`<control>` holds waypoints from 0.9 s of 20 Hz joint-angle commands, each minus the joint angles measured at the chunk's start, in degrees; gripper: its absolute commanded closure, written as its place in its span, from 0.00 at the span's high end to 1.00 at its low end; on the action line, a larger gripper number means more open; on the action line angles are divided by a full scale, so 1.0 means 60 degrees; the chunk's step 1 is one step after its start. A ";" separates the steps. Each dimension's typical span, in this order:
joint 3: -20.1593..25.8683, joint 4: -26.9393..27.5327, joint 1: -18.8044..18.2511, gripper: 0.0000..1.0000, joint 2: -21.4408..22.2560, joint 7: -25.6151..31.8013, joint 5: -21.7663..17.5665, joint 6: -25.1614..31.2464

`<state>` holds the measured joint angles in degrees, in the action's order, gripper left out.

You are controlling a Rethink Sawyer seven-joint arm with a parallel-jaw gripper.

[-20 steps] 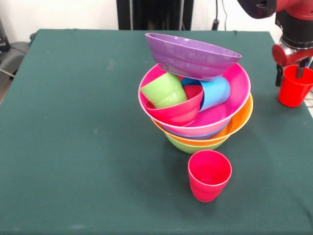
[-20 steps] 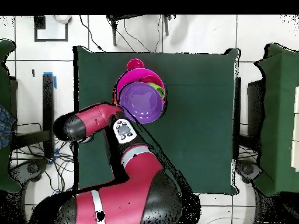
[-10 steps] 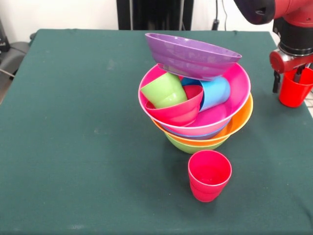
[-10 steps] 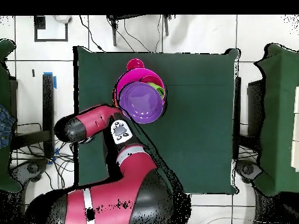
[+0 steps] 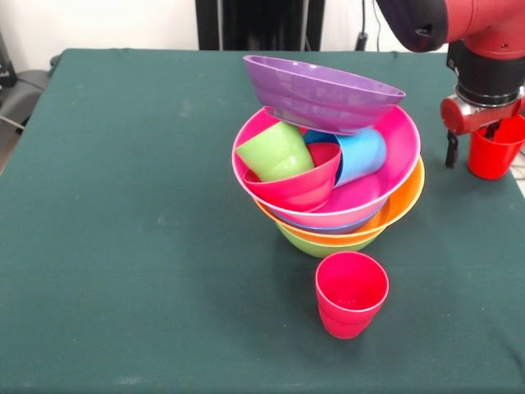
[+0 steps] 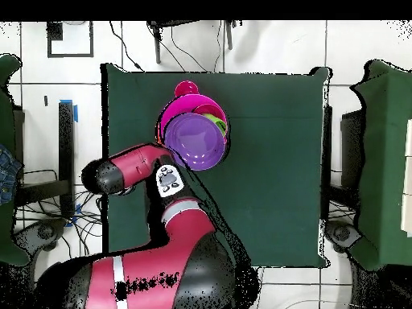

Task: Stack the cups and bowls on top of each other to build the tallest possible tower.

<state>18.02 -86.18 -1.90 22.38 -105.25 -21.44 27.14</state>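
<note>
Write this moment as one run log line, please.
gripper: at red cup, grip unclear | tower: purple bowl tilted on top | second red cup: upright on table, loose

6 bowls (image 5: pixel 324 93) nested and piled together, 4 cups (image 5: pixel 351 294), 1 green table (image 5: pixel 123 205), 1 robot arm (image 5: pixel 484 49)

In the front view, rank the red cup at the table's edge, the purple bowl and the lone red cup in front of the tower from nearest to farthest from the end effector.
1. Red cup at the table's edge: right at the end effector, at the picture's right.
2. Purple bowl: atop the tower, to the left.
3. Lone red cup: standing in front of the tower, farthest.
</note>
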 commanded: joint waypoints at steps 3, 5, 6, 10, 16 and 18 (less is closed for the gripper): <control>-0.0409 0.0823 0.0322 1.00 -0.0712 -0.1030 -0.0227 -0.0791; -0.0296 0.0776 0.0254 0.00 -0.0618 -0.1102 -0.0089 -0.0969; -0.0186 0.0740 0.0210 0.00 -0.0526 -0.0823 -0.0118 -0.0760; 0.0245 0.0136 -0.0074 0.00 0.0123 -0.0659 0.0244 -0.0366; 0.0784 -0.0006 -0.0297 0.00 0.0556 -0.0181 0.0520 0.0414; 0.0890 -0.0149 -0.0378 0.00 0.0807 -0.0202 0.0737 0.0743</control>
<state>18.65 -85.27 -2.65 24.39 -105.25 -19.76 26.48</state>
